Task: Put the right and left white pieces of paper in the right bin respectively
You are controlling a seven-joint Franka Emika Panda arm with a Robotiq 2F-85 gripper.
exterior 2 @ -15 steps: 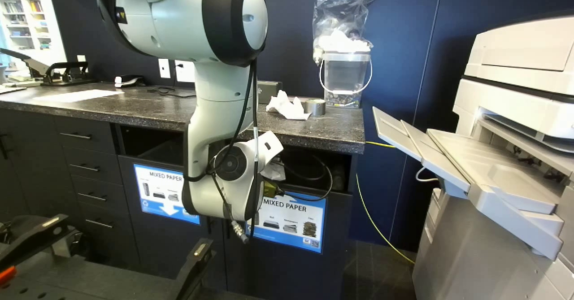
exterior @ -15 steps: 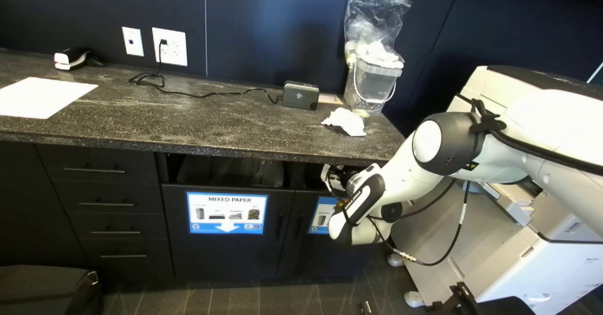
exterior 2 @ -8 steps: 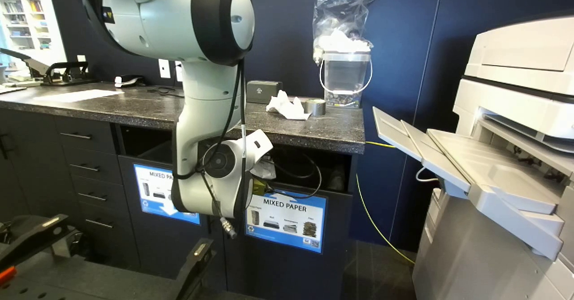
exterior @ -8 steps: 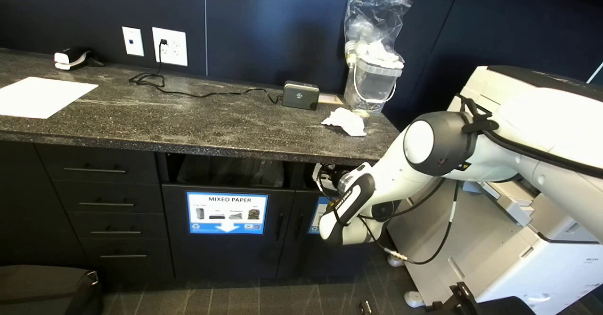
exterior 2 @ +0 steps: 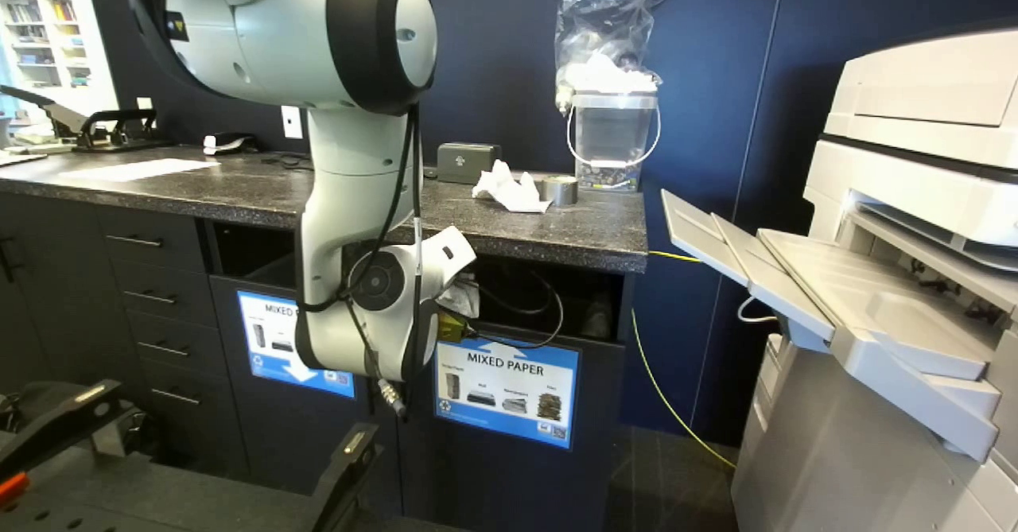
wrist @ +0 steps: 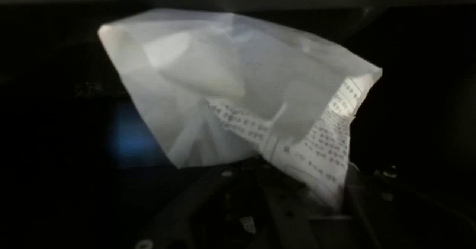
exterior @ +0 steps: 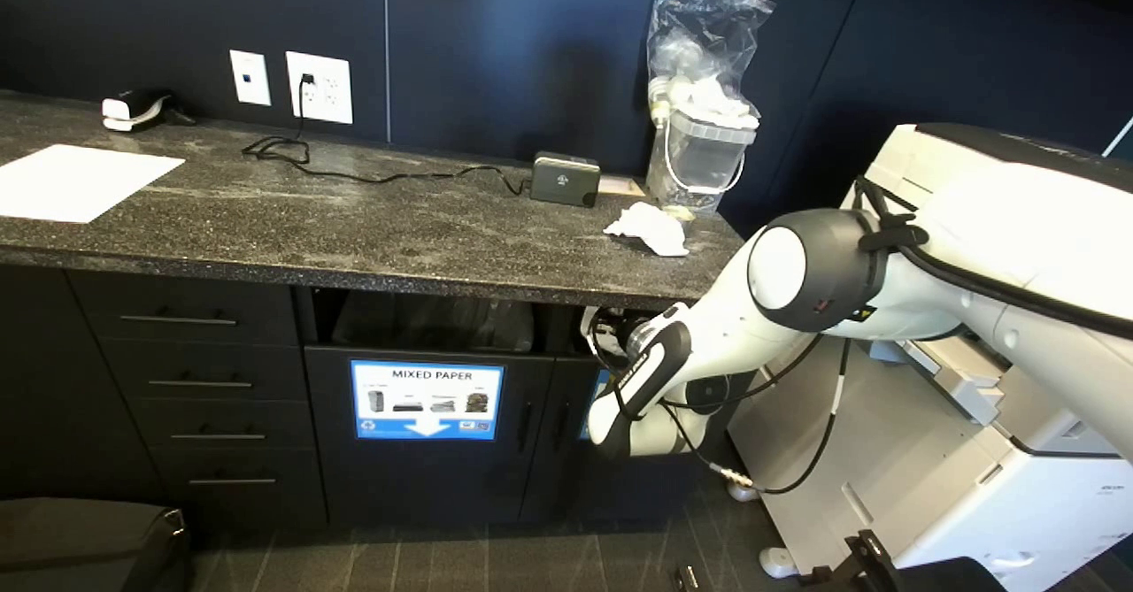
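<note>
A speckled dark-grey table (exterior: 398,229) carries a flat white sheet of paper (exterior: 84,183) well apart from a crumpled white paper (exterior: 653,227), just beside a silver roll of tape (exterior 2: 561,191); a clear plastic bucket (exterior 2: 611,130), a dark box-shaped device (exterior: 565,180), a black cable (exterior: 376,181) and possibly a black-and-white stapler (exterior: 134,112) line its rear.

The arm (exterior 2: 362,142) is cased in white, dotted with small round recesses (exterior 2: 240,70). A thick dark ring (exterior: 832,260) is closed by a white cap (exterior: 777,267); a dark disc (exterior 2: 377,279) is set in the wrist (exterior 2: 330,341). A black label (exterior 2: 176,26) is marked with a yellow triangle. Black cables (exterior 2: 416,158) are held by a black strap (exterior: 892,236); one is wrapped in a white sleeve (exterior: 837,395) and joined by a silver connector (exterior 2: 390,396). A white strip (exterior: 644,371), edged in black, is lettered too finely to be read. The jaws are dimly seen as dark bars.
</note>
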